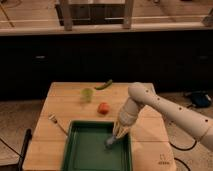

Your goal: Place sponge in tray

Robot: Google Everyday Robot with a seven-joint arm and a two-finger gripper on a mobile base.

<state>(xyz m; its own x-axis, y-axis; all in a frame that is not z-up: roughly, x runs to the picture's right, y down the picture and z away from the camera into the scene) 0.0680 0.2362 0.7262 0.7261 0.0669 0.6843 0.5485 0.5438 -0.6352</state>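
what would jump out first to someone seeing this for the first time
The white arm reaches down from the right, its pincer low inside the big green tray at the table's front edge. Behind the tray sit a red-orange object, a small green cup and a long green vegetable.

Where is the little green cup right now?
In the camera view, the green cup stands on the wooden table, behind the tray, left of the gripper.

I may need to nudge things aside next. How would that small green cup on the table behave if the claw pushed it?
The green cup stands upright and looks small and thin-walled, so probably light; a high push could tip it. Once on its side, its round shape would likely roll toward the red object. The claw is down in the tray, well away from it.
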